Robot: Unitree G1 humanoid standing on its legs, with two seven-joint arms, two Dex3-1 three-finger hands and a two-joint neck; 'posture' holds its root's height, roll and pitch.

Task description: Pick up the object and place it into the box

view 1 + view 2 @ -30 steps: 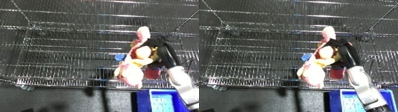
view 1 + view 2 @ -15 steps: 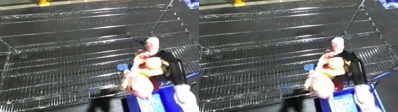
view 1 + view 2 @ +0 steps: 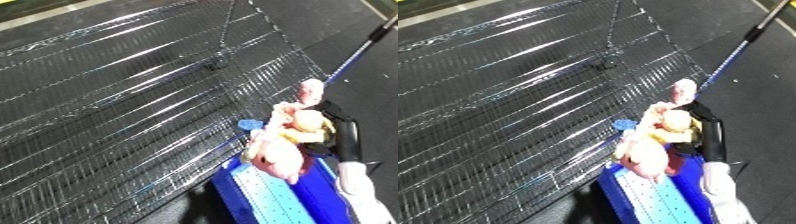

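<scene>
A pink and yellow soft toy (image 3: 286, 142) with a small blue part hangs in the air at the lower right. My right hand (image 3: 342, 136) is curled round it from the right, black fingers behind the toy. The toy's lower end hangs over the far edge of the blue bin (image 3: 266, 196), whose perforated floor shows at the bottom. The toy's pink top end (image 3: 684, 90) sticks up above the hand. My left hand shows in neither view.
A large wire mesh cart basket (image 3: 115, 100) fills the left and middle of the view, tilted in the picture. A blue bar (image 3: 355, 52) runs along its right side. Dark floor (image 3: 762, 105) lies to the right.
The camera has swung and tilted, so the whole scene has rotated. My right hand with the toy has moved from over the wire basket to above the blue bin's edge.
</scene>
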